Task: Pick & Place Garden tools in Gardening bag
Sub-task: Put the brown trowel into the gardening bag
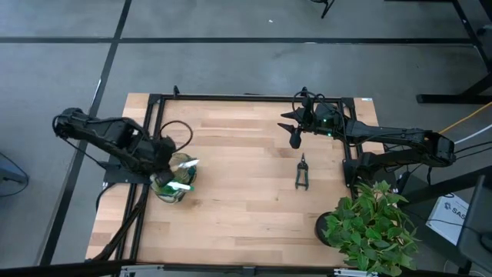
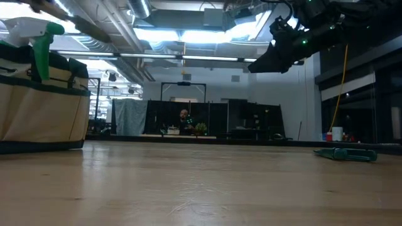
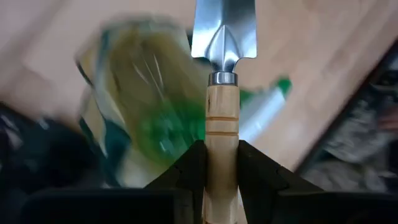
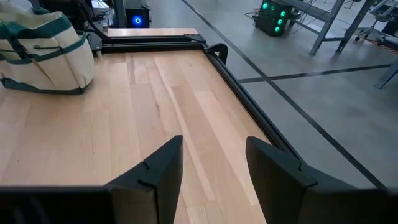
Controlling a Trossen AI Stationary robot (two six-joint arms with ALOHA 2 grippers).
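The cream gardening bag with green trim [image 1: 174, 185] stands on the table's left part; it also shows in the low view [image 2: 38, 103]. A green spray bottle's head [image 2: 41, 45] sticks out of its top. My left gripper [image 1: 171, 171] is above the bag, shut on the wooden-handled trowel [image 3: 222, 37]. The green-handled pruning shears [image 1: 302, 172] lie flat on the table at the right. My right gripper [image 4: 211, 165] is open and empty, raised over the table's far right part [image 1: 295, 131]. The rake is not in view. My left gripper pinches the trowel's wooden handle [image 3: 222, 134] between its two fingers. The handle runs along the fingers, and the metal blade [image 3: 224, 28] points ahead of them. The fingers point down at the bag, and the trowel is lifted clear above its open top.
A leafy potted plant [image 1: 370, 225] stands at the table's near right corner. A black frame [image 1: 231, 98] runs along the table's far edge and its sides. Bare wood lies between the bag and the shears.
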